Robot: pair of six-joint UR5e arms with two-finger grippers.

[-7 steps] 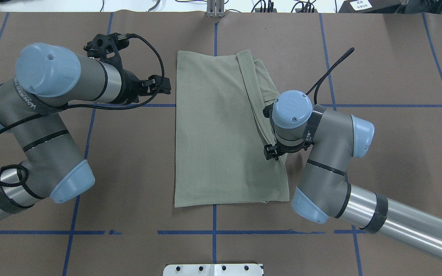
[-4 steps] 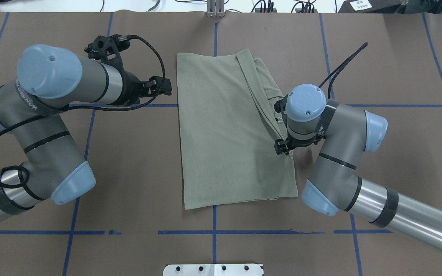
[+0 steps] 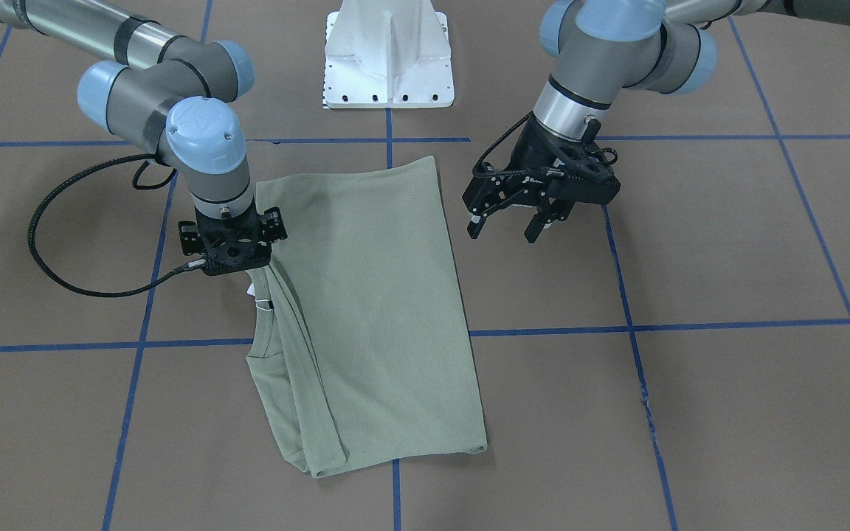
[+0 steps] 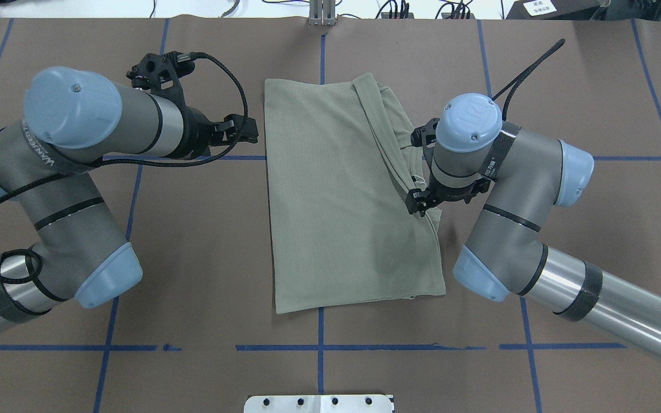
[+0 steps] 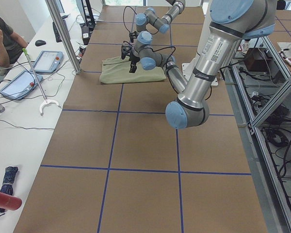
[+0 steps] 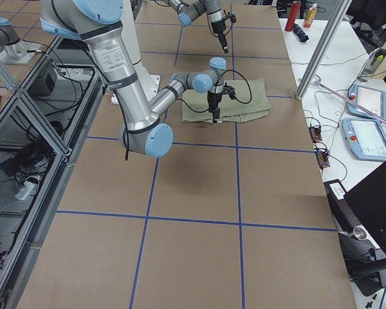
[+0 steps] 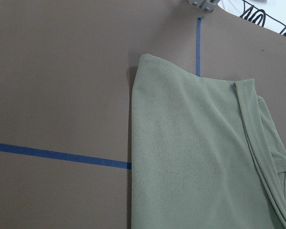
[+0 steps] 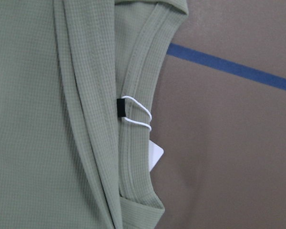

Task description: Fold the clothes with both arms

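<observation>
The sage-green shirt point(image 4: 336, 195) lies folded into a long rectangle at the table's middle, and shows again in the front view point(image 3: 373, 310). Its ribbed collar point(image 8: 138, 95) and white hang tag point(image 8: 155, 155) sit along its right edge. My right gripper point(image 3: 233, 254) points straight down over that collar edge. Under the wrist point(image 4: 419, 201), it is open. My left gripper point(image 3: 505, 227) hangs open and holds nothing, just off the shirt's left edge point(image 4: 247, 131). The left wrist view shows the shirt's far left corner point(image 7: 148, 62).
The brown table cover carries a grid of blue tape lines point(image 4: 319, 347). The white pedestal base point(image 3: 388, 59) stands at the robot's side. A side table with tablets point(image 5: 48, 60) and a seated person point(image 5: 0, 39) runs along the far edge.
The shirt's near half slid slightly toward the robot's right, then stopped. The right wrist moved right and then further from the robot along the shirt's edge. The left arm barely moved.
</observation>
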